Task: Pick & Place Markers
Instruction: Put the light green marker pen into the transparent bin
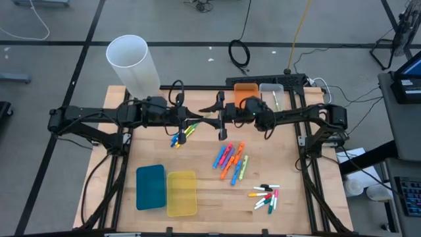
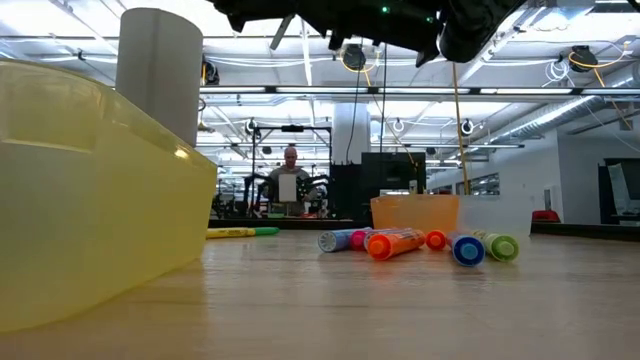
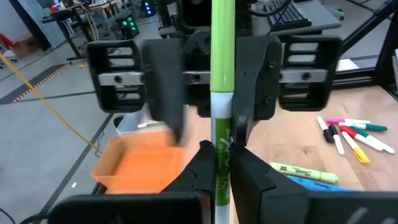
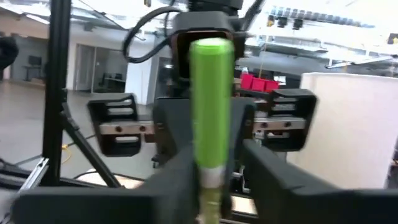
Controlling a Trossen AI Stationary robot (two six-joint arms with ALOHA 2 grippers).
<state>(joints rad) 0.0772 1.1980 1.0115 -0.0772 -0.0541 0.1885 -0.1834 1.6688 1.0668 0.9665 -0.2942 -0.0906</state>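
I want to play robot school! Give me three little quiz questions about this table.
1. True or false: the left hand grips a green marker.
2. Which bin lies right beside the blue bin? A orange, B yellow, C clear.
3. Fill in: the tall tube behind the left arm is coloured ___.

Key: 1 true. 2 B, the yellow bin. 3 white.

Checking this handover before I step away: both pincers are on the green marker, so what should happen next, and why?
Probably the left pincer should let go. It is shut on the green marker while the right pincer closes around the same pen in mid-air, so releasing would finish the pass.
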